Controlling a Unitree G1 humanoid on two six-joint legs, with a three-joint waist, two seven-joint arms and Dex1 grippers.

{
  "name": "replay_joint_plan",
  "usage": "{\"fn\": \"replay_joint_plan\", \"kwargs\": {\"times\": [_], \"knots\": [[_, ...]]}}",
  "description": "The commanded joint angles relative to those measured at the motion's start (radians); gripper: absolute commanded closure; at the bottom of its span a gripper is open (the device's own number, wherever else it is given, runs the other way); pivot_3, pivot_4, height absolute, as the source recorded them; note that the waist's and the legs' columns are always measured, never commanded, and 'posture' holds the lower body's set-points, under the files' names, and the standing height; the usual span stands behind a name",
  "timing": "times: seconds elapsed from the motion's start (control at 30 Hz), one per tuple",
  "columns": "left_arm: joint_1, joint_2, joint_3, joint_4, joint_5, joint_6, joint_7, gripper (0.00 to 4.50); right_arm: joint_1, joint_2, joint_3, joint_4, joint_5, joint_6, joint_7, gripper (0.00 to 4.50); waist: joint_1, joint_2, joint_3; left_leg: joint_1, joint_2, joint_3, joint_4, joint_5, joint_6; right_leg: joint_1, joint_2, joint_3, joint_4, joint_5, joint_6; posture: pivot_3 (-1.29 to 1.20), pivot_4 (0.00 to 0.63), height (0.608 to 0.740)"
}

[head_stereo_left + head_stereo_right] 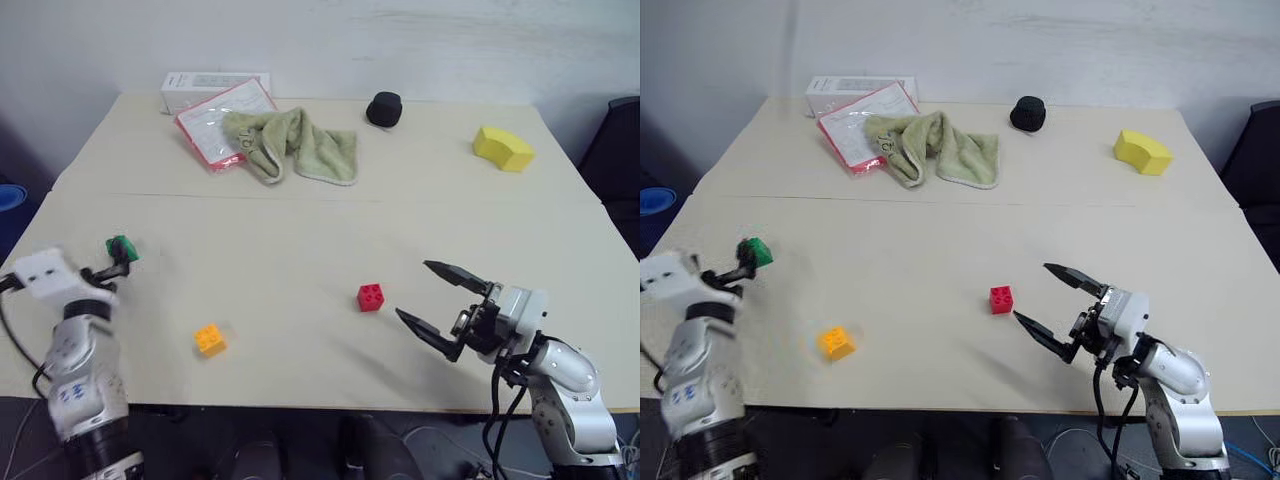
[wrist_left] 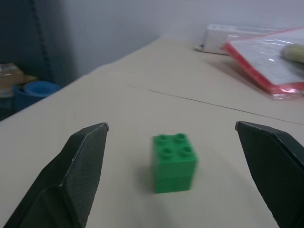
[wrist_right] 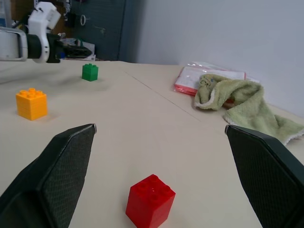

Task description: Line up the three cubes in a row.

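Note:
Three cubes lie apart on the tan table (image 1: 300,230). The green cube (image 1: 124,247) sits near the left edge, and my left gripper (image 2: 172,125) stands open just short of it, a finger on either side, not touching. The orange-yellow cube (image 1: 210,339) lies near the front edge, between the other two. The red cube (image 1: 370,297) rests right of the middle. My right gripper (image 1: 413,288) is open a little to its right, pointing at it, with nothing between its fingers (image 3: 61,175).
At the back of the table lie a green towel (image 1: 290,140), a red-edged plastic packet (image 1: 212,125) and a white box (image 1: 200,85). A black round cap (image 1: 383,108) and a yellow wedge block (image 1: 503,147) sit at the back right. A blue bin (image 1: 8,195) stands beyond the left edge.

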State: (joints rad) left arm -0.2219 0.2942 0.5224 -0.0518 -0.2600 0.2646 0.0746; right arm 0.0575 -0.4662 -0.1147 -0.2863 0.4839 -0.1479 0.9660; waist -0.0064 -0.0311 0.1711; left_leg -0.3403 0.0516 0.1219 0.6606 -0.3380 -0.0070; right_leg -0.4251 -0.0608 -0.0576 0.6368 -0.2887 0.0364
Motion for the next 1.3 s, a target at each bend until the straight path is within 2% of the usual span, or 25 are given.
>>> {"fn": "replay_joint_plan", "kwargs": {"times": [0.03, 0.23, 0.37, 0.57, 0.67, 0.93, 1.13, 1.3], "knots": [[-0.048, 0.027, -0.033, 0.059, 0.089, 0.001, 0.075, 0.0, -0.017, 0.009, 0.009, -0.027, -0.006, -0.019, -0.019, 0.02, 0.001, 0.0, 0.0, 0.0, 0.0, 0.0, 0.0, 0.0, 0.0, 0.0, 0.0, 0.0, 0.0, 0.0, 0.0, 0.0, 0.15, 0.74], [-0.085, 0.023, -0.062, 0.127, 0.214, -0.033, 0.224, 0.0, -0.006, 0.018, 0.017, -0.035, -0.017, -0.03, -0.045, 0.02, 0.005, 0.0, 0.0, 0.0, 0.0, 0.0, 0.0, 0.0, 0.0, 0.0, 0.0, 0.0, 0.0, 0.0, 0.0, 0.0, 0.15, 0.74], [-0.133, 0.011, -0.041, 0.212, 0.157, -0.032, 0.2, 0.0, -0.003, 0.019, 0.013, -0.031, -0.038, -0.049, -0.066, 0.02, 0.008, 0.0, 0.0, 0.0, 0.0, 0.0, 0.0, 0.0, 0.0, 0.0, -0.001, -0.001, 0.0, 0.0, 0.0, 0.0, 0.15, 0.74], [-0.175, 0.032, -0.055, 0.297, 0.159, -0.075, 0.178, 0.0, 0.0, 0.027, 0.03, -0.03, -0.044, -0.057, -0.085, 0.02, 0.005, 0.0, 0.0, -0.001, 0.0, 0.0, 0.0, 0.002, -0.003, 0.0, 0.0, -0.001, 0.0, 0.0, 0.0, 0.0, 0.15, 0.74], [-0.197, 0.021, -0.048, 0.307, 0.145, -0.077, 0.184, 0.49, -0.006, 0.032, 0.038, -0.023, -0.048, -0.058, -0.088, 0.0, 0.006, 0.0, 0.0, -0.001, 0.0, -0.001, 0.0, 0.002, -0.004, 0.0, -0.001, -0.002, 0.0, 0.0, 0.0, 0.0, 0.15, 0.74], [-0.165, 0.035, -0.035, 0.286, 0.149, -0.04, 0.199, 3.02, -0.003, 0.04, 0.038, -0.011, -0.059, -0.07, -0.098, 0.0, 0.005, 0.0, 0.0, 0.0, 0.0, -0.001, 0.0, 0.002, -0.004, 0.0, -0.001, -0.001, 0.001, 0.0, 0.0, 0.0, 0.15, 0.74], [-0.155, 0.083, -0.039, 0.308, 0.145, -0.072, 0.154, 3.05, -0.001, 0.038, 0.031, -0.007, -0.059, -0.076, -0.1, 0.0, 0.005, 0.0, 0.0, 0.0, 0.0, -0.001, 0.0, 0.002, -0.004, 0.0, -0.001, -0.001, 0.001, 0.0, 0.0, 0.0, 0.15, 0.74], [-0.186, 0.092, -0.081, 0.283, 0.064, -0.156, -0.032, 3.05, 0.014, 0.036, 0.028, -0.017, -0.062, -0.08, -0.107, 0.0, 0.009, 0.0, 0.0, -0.001, 0.0, -0.001, 0.0, 0.002, -0.004, 0.0, -0.001, -0.002, 0.0, 0.0, 0.0, 0.0, 0.15, 0.74]]}}
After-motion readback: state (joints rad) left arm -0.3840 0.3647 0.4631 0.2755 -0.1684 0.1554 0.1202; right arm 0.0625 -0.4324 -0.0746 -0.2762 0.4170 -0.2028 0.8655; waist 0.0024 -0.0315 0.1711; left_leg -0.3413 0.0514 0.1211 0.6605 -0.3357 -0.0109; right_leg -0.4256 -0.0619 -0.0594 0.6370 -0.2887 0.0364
